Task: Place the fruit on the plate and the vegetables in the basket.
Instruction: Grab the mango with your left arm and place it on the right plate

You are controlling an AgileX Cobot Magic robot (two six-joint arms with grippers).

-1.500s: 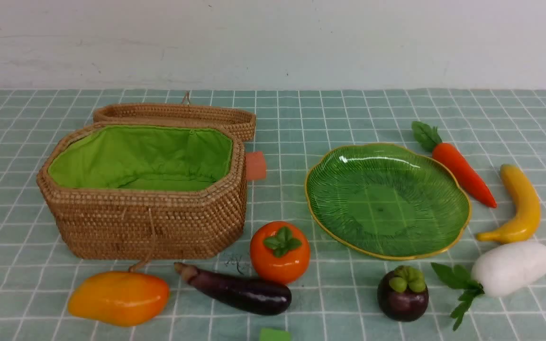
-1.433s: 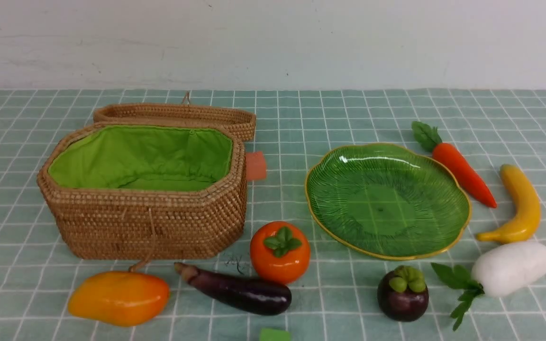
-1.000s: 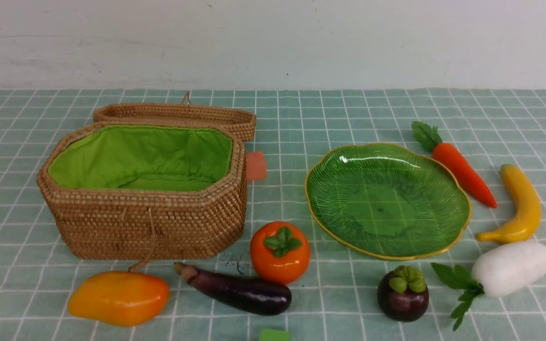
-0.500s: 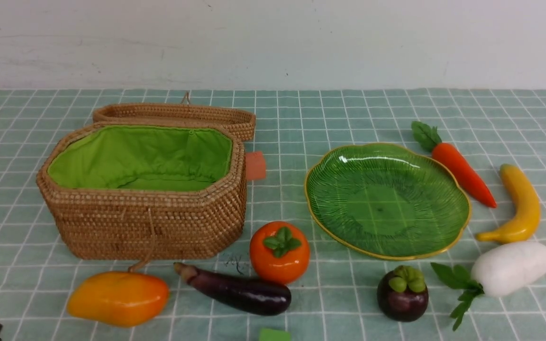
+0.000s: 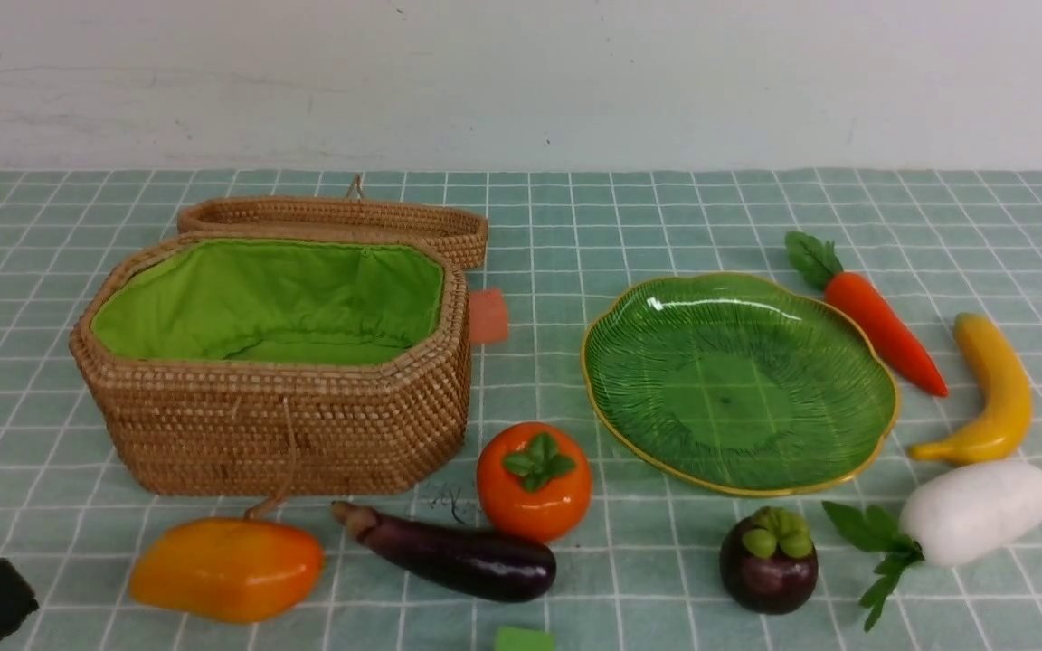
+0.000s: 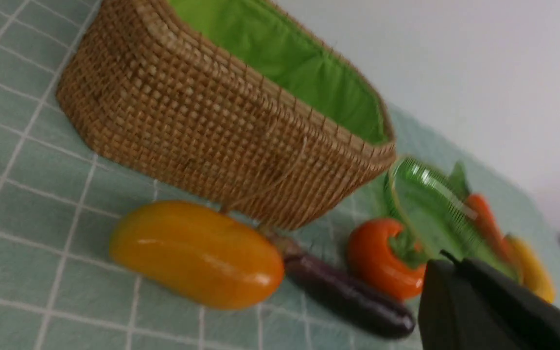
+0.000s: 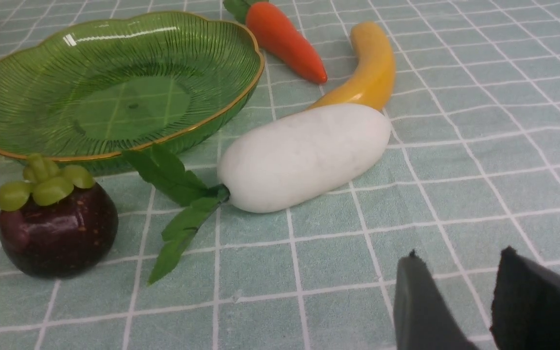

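While your left gripper (image 6: 455, 265) has its two black fingers pressed together on nothing, well above the near left corner of the checked cloth (image 5: 666, 226), your right gripper (image 7: 460, 255) keeps a narrow gap between its fingers, also holding nothing, over the cloth on the near right.

Count outward from the left gripper and you meet three pieces. One mango (image 5: 225, 570), a glossy yellow-orange oval, is nearest. One long dark purple eggplant (image 5: 462, 556) comes next, its stem end pointing at the basket. One round orange persimmon (image 5: 535, 482) with a green leaf cap sits just behind the eggplant; you cannot tell whether they touch. Behind them stands one basket (image 5: 286, 434), brown woven wicker with a bright green lining, its lid (image 5: 340, 217) folded back behind it.

Count outward from the right gripper and you meet four pieces. One fat white radish (image 5: 978, 511) with green leaves is nearest. One dark purple mangosteen (image 5: 768, 565) with a pale green cap stands near the leaf tips. One yellow banana (image 5: 991, 389) lies just beyond the radish, and one orange carrot (image 5: 883, 330) lies just beside the plate's far right rim. The one plate (image 5: 738, 384) is shallow ribbed green glass with a wavy yellow rim, right of the basket.

That gives you four fruits and three vegetables, all seven lying on the cloth outside the plate and the basket.
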